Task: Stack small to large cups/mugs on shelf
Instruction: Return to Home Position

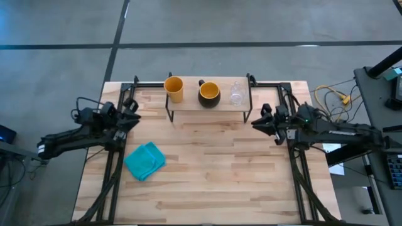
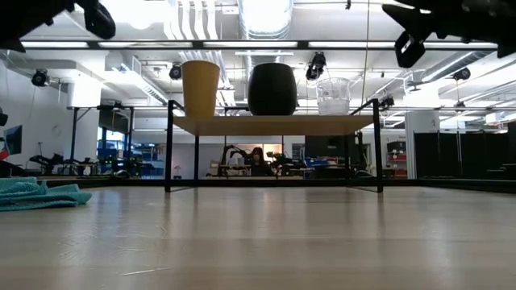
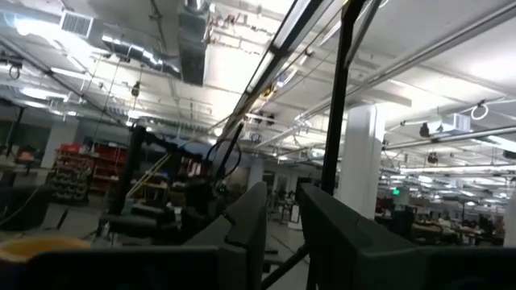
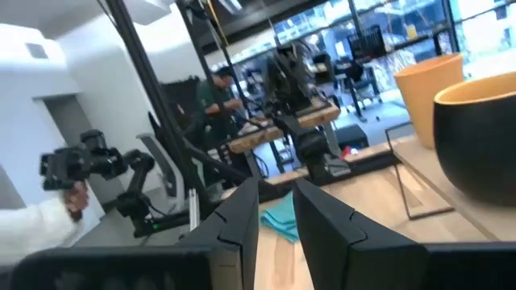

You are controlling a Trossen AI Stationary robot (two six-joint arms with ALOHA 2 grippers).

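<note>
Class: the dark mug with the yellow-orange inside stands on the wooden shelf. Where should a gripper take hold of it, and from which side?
Likely the near rim of the dark mug, from above: one jaw inside, one outside. It stands upright, its handle points to the far edge of the light wood shelf, and the handleless yellow-orange cup and small clear glass flank it.

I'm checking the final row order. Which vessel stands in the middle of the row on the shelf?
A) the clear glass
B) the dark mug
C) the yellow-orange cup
B: in the high view, the dark mug stands on the shelf between the yellow-orange cup and the clear glass.
</note>
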